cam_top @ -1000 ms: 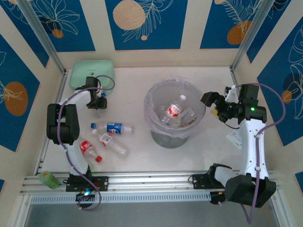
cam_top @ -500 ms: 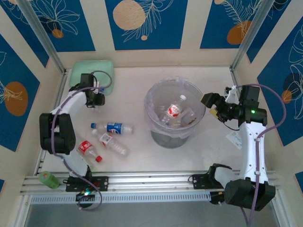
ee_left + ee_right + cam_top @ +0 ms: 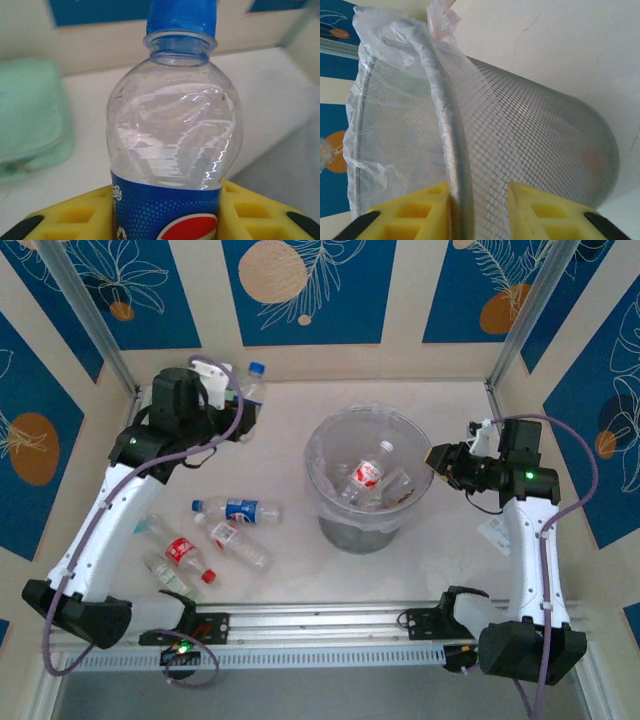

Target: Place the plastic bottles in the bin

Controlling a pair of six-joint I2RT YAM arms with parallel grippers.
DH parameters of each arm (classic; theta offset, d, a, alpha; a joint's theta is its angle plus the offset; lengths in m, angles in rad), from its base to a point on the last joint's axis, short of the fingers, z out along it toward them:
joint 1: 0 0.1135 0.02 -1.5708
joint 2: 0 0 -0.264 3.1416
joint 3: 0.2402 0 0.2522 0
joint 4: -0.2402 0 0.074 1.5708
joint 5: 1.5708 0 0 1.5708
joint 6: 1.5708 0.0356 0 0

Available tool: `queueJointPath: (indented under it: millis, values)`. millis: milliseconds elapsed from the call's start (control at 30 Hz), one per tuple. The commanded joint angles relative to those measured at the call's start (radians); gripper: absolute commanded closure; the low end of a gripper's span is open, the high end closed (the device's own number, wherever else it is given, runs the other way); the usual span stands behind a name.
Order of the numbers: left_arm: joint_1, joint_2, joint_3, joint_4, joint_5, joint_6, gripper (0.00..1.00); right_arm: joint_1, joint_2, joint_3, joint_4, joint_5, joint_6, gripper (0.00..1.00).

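Note:
My left gripper [image 3: 238, 408] is raised over the table's back left and shut on a clear plastic bottle [image 3: 251, 388] with a blue cap. In the left wrist view the yellow fingers [image 3: 65, 217] press both sides of that bottle's blue label [image 3: 167, 210]. The bin [image 3: 322, 436], a grey mesh bucket lined with a clear bag, stands mid-table with a red-label bottle [image 3: 370, 473] inside. My right gripper [image 3: 443, 461] is at the bin's right rim. Its jaws are partly open around the rim [image 3: 451, 150], one finger inside and one outside. Several bottles lie at the left, among them a blue-label one [image 3: 240, 510] and a red-label one [image 3: 183, 551].
A mint-green pouch [image 3: 30, 115] lies by the back-left wall, under my left arm. A small light-blue packet [image 3: 493, 533] rests beside my right arm. Metal frame posts stand at both back corners. A rail runs along the near edge.
My left arm rose from the table by the pouch, carrying the blue-capped bottle up and towards the back. My right gripper's jaws narrowed around the bin's rim.

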Motion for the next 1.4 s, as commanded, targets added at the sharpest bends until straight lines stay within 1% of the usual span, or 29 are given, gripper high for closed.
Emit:
queueJointPath:
  millis: [0, 133, 200, 233, 267, 333, 400, 500, 633, 767, 967, 1167, 1367]
  values:
    - [-0.102, 0.032, 0.107, -0.043, -0.015, -0.049, 0.79, 0.014, 0.005, 0.006, -0.010, 0.005, 0.006, 0.71]
    - [-0.295, 0.135, 0.260, -0.061, -0.056, -0.027, 0.84, 0.028, 0.010, 0.020, -0.010, 0.014, 0.013, 0.72]
    - [-0.364, 0.189, 0.307, -0.065, -0.038, -0.027, 0.88, 0.038, 0.014, 0.025, -0.011, 0.020, 0.014, 0.72]
    - [-0.389, 0.215, 0.317, -0.055, -0.011, -0.035, 0.93, 0.043, 0.017, 0.028, -0.013, 0.023, 0.015, 0.72]
    - [-0.404, 0.235, 0.318, -0.042, 0.023, -0.047, 0.99, 0.047, 0.017, 0.031, -0.013, 0.026, 0.016, 0.72]
    - [-0.421, 0.278, 0.305, 0.001, 0.152, -0.073, 1.00, 0.056, 0.020, 0.036, -0.014, 0.032, 0.019, 0.71]
    - [-0.436, 0.319, 0.295, 0.027, 0.226, -0.094, 1.00, 0.064, 0.021, 0.042, -0.014, 0.037, 0.022, 0.71]
    - [-0.481, 0.374, 0.290, 0.014, 0.189, -0.085, 1.00, 0.078, 0.021, 0.049, -0.015, 0.048, 0.025, 0.70]
    - [-0.512, 0.440, 0.275, -0.018, 0.126, -0.086, 1.00, 0.096, 0.030, 0.051, -0.014, 0.056, 0.029, 0.70]
    - [-0.521, 0.505, 0.263, -0.056, 0.035, -0.090, 1.00, 0.103, 0.035, 0.061, -0.017, 0.070, 0.025, 0.70]
    - [-0.533, 0.591, 0.245, -0.089, -0.038, -0.089, 1.00, 0.106, 0.037, 0.054, -0.019, 0.073, 0.020, 0.70]
    - [-0.533, 0.653, 0.203, -0.067, -0.041, -0.107, 1.00, 0.106, 0.034, 0.045, -0.016, 0.077, 0.019, 0.70]
    - [-0.532, 0.704, 0.160, -0.030, -0.010, -0.120, 1.00, 0.107, 0.032, 0.029, -0.013, 0.078, 0.019, 0.70]
